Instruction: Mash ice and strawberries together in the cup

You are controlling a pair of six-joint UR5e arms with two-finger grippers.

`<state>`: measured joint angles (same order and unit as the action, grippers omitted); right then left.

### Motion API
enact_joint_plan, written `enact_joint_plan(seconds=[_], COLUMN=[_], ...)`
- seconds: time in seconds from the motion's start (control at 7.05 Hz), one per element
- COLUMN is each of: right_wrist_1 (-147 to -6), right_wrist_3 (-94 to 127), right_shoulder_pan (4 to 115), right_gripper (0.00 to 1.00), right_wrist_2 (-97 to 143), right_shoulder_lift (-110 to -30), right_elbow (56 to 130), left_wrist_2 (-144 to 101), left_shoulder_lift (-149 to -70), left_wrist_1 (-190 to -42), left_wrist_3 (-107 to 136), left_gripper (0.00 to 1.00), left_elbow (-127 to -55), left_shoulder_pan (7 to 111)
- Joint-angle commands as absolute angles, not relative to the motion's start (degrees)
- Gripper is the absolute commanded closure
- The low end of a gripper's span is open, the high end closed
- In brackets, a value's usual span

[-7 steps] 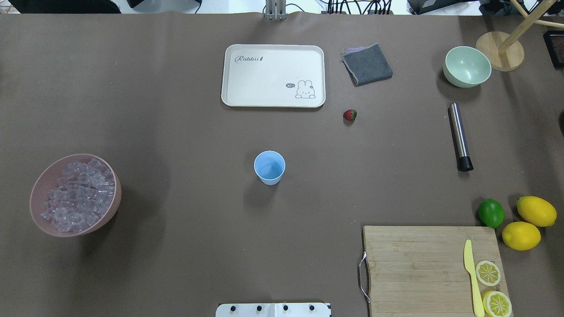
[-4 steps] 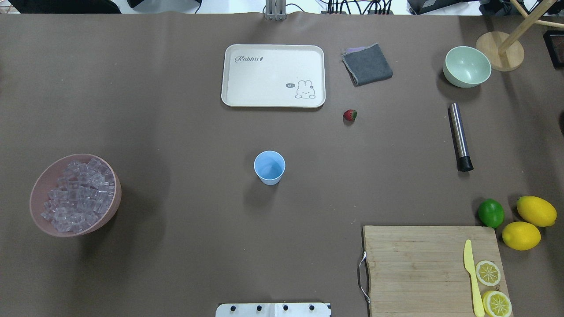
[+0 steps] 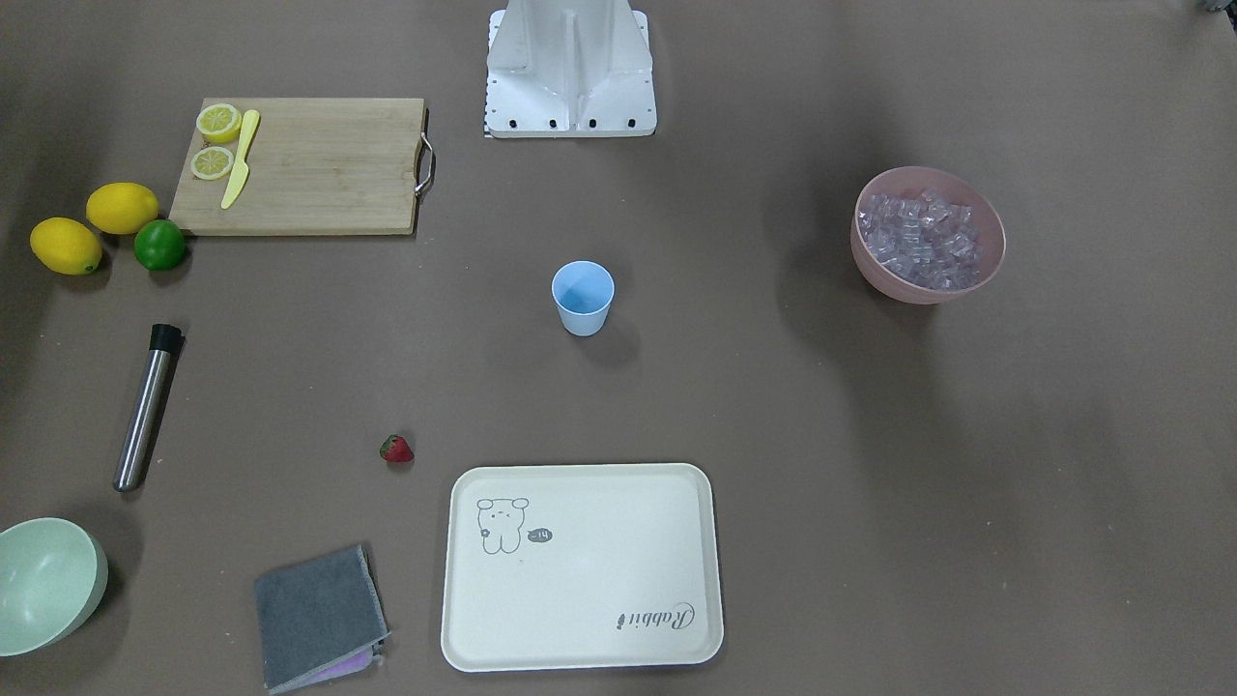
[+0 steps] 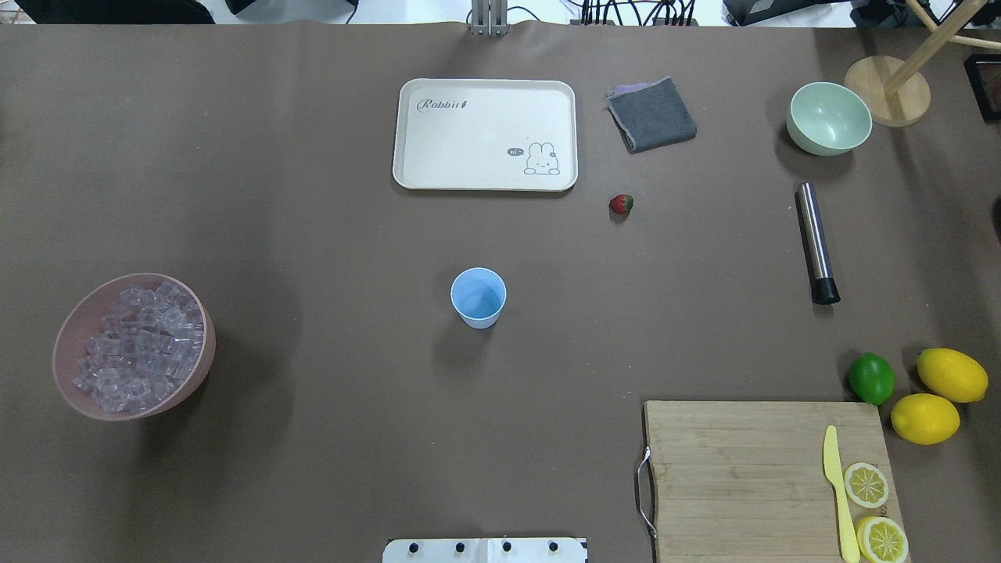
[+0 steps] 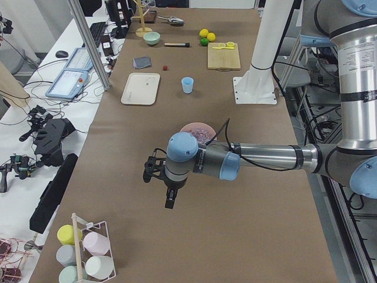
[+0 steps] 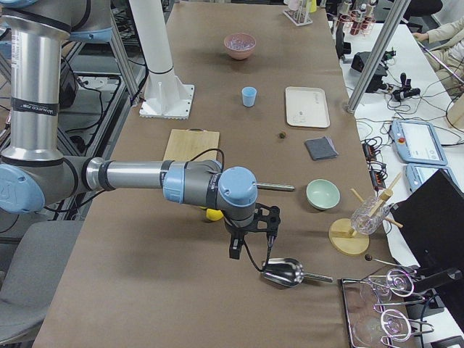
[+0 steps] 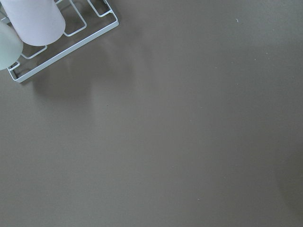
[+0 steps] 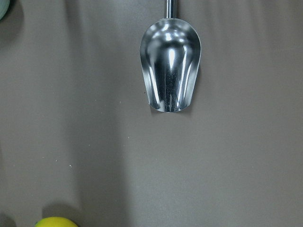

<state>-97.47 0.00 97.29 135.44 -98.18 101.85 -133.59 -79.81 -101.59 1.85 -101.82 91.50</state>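
Note:
The light-blue cup (image 4: 478, 297) stands upright and empty in the middle of the table. A small red strawberry (image 4: 621, 205) lies beyond it to the right, next to the tray. The ice (image 4: 141, 344) fills a pink bowl (image 4: 202, 374) at the left. My left gripper (image 5: 168, 199) hangs over bare table past the pink bowl, near a rack of cups. My right gripper (image 6: 235, 250) hovers high above the table near a metal scoop (image 8: 170, 66) at the table's right end. Both show only in the side views, so I cannot tell whether they are open or shut.
A cream tray (image 4: 485, 134), a grey cloth (image 4: 651, 114) and a pale green bowl (image 4: 829, 117) sit along the far side. A steel muddler (image 4: 816, 242) lies at the right. Near it are a lime, two lemons and a cutting board (image 4: 735, 469) with a knife and lemon halves.

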Motion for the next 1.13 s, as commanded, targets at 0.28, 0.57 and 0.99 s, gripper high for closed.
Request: enact_joint_plan(seconds=[0.28, 0.57, 0.99], right_wrist_1=[-97.5, -97.4, -97.4], right_wrist_3=[0.1, 0.3, 0.3], right_shoulder_pan=[97.2, 97.3, 97.2], right_gripper=[0.00, 0.00, 0.00], right_wrist_2=[135.4, 135.4, 136.0], right_shoulder_lift=[-98.2, -98.2, -97.9], right_elbow=[102.0, 102.2, 102.4], left_wrist_2=[-133.5, -133.3, -133.4], left_shoulder_lift=[-79.9, -79.8, -79.8], left_wrist_1=[-101.7, -101.8, -101.6], left_wrist_3=[1.8, 1.8, 1.8], left_gripper=[0.02, 0.02, 0.02], left_elbow=[-101.7, -101.5, -101.3], left_shoulder_pan=[91.4, 91.4, 91.4])
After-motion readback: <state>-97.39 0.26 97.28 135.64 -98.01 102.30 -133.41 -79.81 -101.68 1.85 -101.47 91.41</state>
